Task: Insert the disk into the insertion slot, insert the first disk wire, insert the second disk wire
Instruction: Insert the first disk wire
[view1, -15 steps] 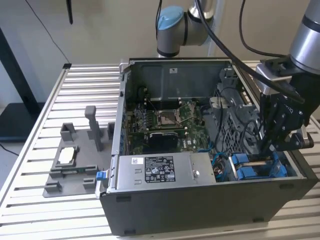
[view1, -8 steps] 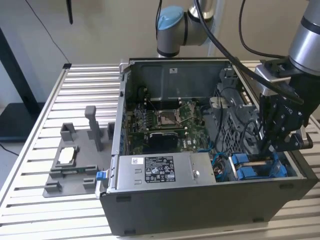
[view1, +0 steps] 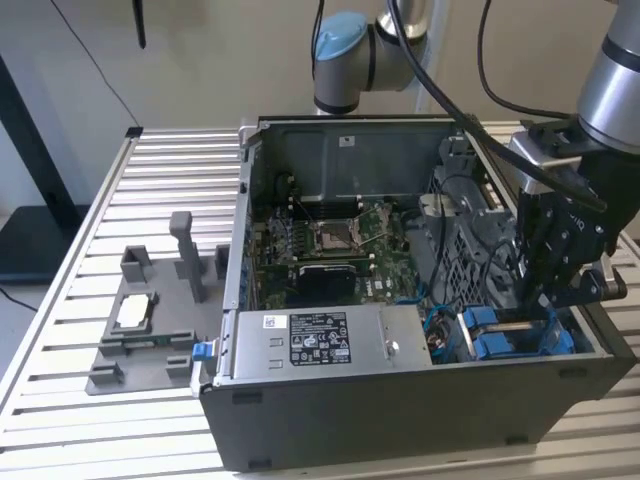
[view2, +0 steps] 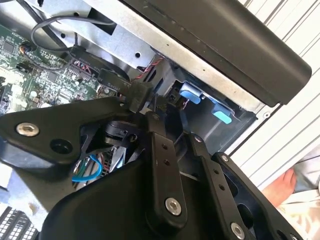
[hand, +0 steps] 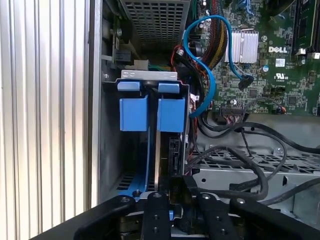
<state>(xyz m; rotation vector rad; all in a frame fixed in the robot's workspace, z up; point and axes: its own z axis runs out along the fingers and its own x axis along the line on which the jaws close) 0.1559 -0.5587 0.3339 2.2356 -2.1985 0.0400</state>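
My gripper reaches down into the black computer case's corner on the exterior view's right. There the insertion slot, a grey metal bay, holds the disk in its bright blue frame; the disk's thin grey edge runs down beside the frame. In the first wrist view my gripper is closed on a black wire plug pressed against the disk's end. In the second wrist view the same black plug sits at the fingertips, with the blue tabs just beyond.
A silver power-supply box lies along the case's front beside the bay. The green motherboard fills the middle. A looping blue cable and black cables crowd the bay's side. A grey fixture stands on the slatted table.
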